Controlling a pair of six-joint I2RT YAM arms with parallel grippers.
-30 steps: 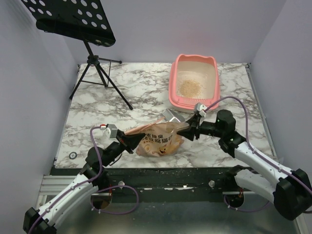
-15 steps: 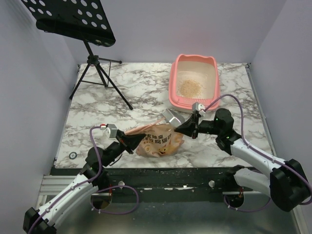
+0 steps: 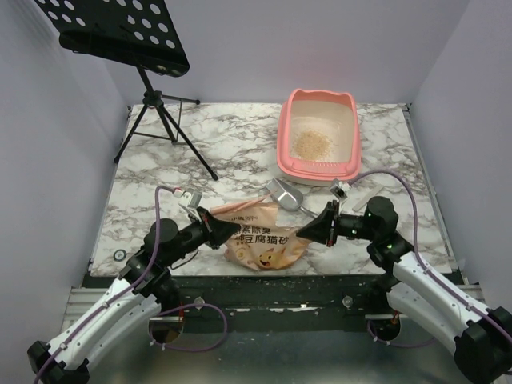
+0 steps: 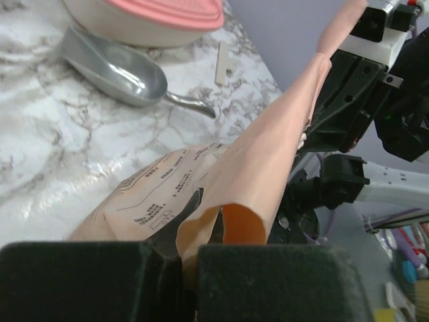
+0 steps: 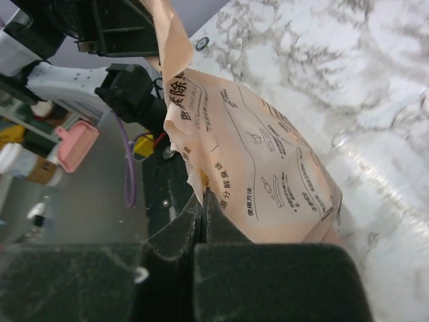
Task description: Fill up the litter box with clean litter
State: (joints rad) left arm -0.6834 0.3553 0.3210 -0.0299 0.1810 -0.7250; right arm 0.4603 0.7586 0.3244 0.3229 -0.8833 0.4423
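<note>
The litter box (image 3: pixel 318 171) sits at 1 o'clock on the surface (image 3: pixel 200 152), with a small pile of clean litter (image 3: pixel 310 144) lying in its pale middle. Well apart from it, at 6 o'clock by the near edge, an orange-tan printed bag (image 3: pixel 264 244) hangs between both arms. The left jaws are pinched tight on its 9 o'clock edge and the right jaws on its 3 o'clock edge. A metal scoop (image 3: pixel 284 194) lies between bag and box. From the jaws, the box lies toward 12 to 1 o'clock, untouched.
</note>
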